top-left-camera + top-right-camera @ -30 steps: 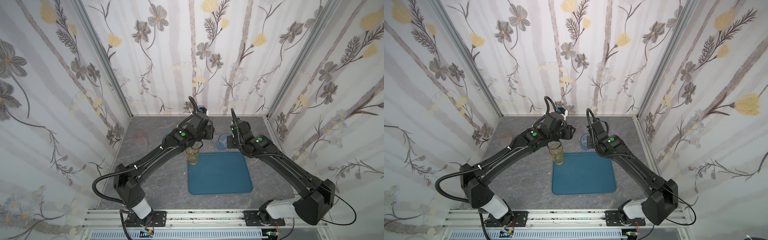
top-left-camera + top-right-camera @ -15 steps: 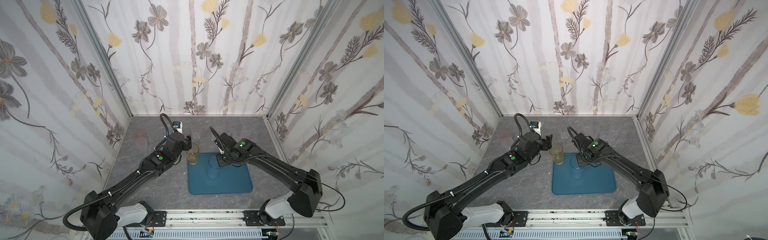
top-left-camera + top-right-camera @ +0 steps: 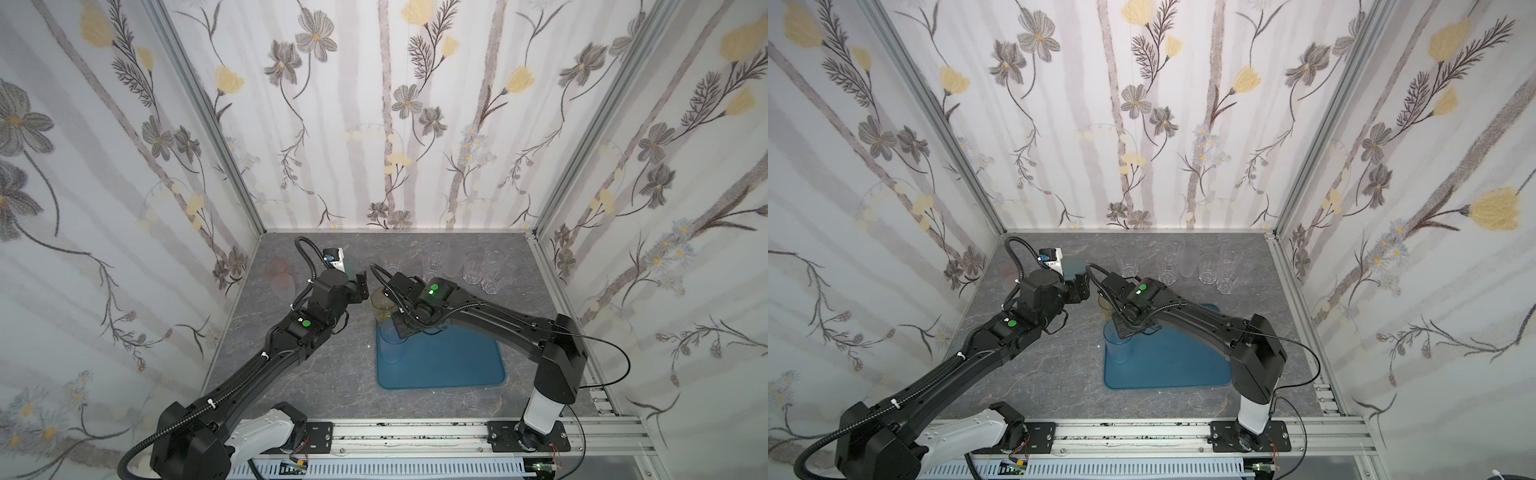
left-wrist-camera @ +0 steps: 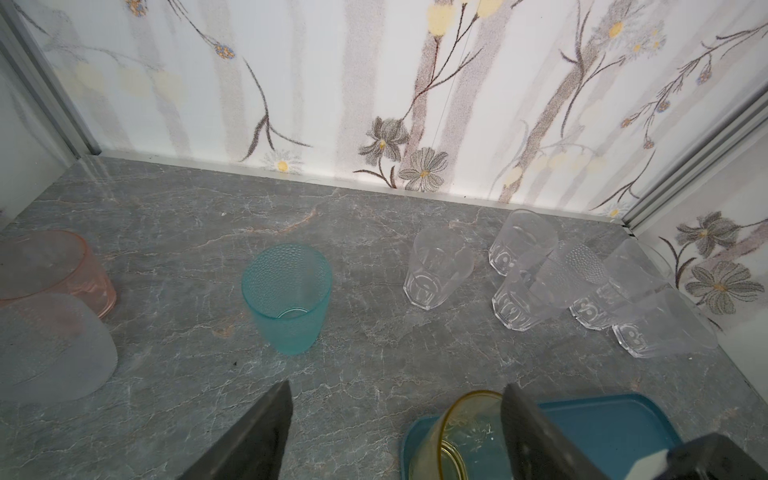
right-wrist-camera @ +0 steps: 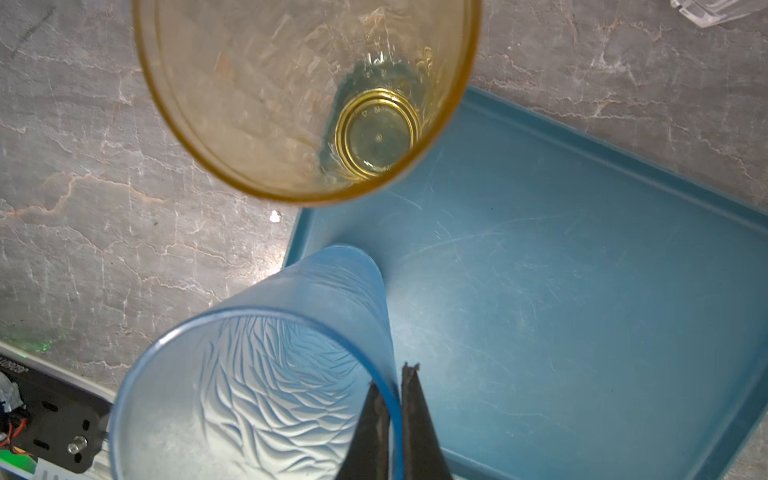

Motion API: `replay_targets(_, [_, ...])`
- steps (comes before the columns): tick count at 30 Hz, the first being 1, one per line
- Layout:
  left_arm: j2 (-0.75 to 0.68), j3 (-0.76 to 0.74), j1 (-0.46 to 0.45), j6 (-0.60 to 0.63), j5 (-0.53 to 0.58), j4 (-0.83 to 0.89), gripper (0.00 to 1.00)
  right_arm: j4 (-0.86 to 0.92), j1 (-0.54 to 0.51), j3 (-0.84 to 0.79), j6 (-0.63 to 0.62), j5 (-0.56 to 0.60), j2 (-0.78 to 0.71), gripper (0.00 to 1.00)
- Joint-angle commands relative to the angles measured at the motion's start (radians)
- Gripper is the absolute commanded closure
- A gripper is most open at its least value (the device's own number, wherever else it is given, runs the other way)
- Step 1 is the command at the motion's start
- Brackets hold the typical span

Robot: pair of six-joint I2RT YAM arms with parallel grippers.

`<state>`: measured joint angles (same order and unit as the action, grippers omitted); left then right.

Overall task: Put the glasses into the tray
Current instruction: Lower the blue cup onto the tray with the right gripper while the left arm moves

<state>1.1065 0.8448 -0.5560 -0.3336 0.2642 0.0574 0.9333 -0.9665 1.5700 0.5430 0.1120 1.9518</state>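
Note:
The teal-blue tray (image 3: 457, 365) (image 3: 1183, 370) lies in the middle of the table. An amber glass (image 3: 381, 302) (image 4: 465, 436) (image 5: 307, 95) stands upright on its far left corner. My left gripper (image 4: 397, 390) (image 3: 360, 286) is open just left of the amber glass, with bare table and part of that glass in view between its fingers. My right gripper (image 5: 392, 376) (image 3: 401, 328) is shut on the rim of a light blue glass (image 5: 270, 374) (image 3: 391, 345) (image 3: 1119, 347), one finger inside and one outside. That glass is upright over the tray's left edge; whether its base touches the tray I cannot tell.
A teal glass (image 4: 286, 299) stands behind my left gripper. Pink (image 4: 62, 266) and frosted (image 4: 50, 345) glasses sit at the far left. Several clear faceted glasses (image 4: 436, 270) (image 3: 473, 266) and one frosted glass cluster at the back right near the wall.
My left gripper has opened, let go of the amber glass and drawn back to the left. My right arm has carried the light blue glass from behind the tray to its left edge.

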Motion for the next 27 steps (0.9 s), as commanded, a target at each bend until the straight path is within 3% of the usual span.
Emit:
replay_targets(1, [0.004,-0.003,0.005,-0.016,-0.027,-0.035,0.18,0.003,-0.001,0.035,0.016,0.045,0.029,1.00])
replay_targets(27, [0.027,-0.004,0.023,-0.021,-0.059,-0.036,0.18,0.023,-0.030,0.096,0.024,0.015,0.081,0.97])
